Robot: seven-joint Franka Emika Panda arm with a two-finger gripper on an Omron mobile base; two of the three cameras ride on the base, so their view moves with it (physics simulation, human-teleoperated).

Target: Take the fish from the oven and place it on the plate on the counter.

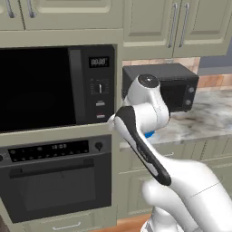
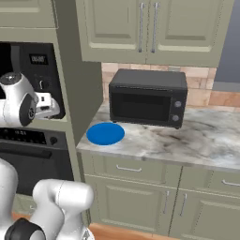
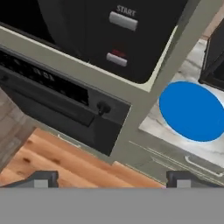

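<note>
Counter [image 2: 197,136] holds plate [image 2: 105,133] beside small microwave [image 2: 148,98].

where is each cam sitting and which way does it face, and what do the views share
Left base view: behind the arm on its left, facing the closed oven, the large microwave above it; the arm's elbow rises lower right.
Right base view: behind on the right, facing the counter with the plate and small microwave; arm links at left.
Hand view: on the hand, looking down at the oven's knob, plate and wood floor; gripper fingertips spread at the bottom.
All share oven and plate.
</note>
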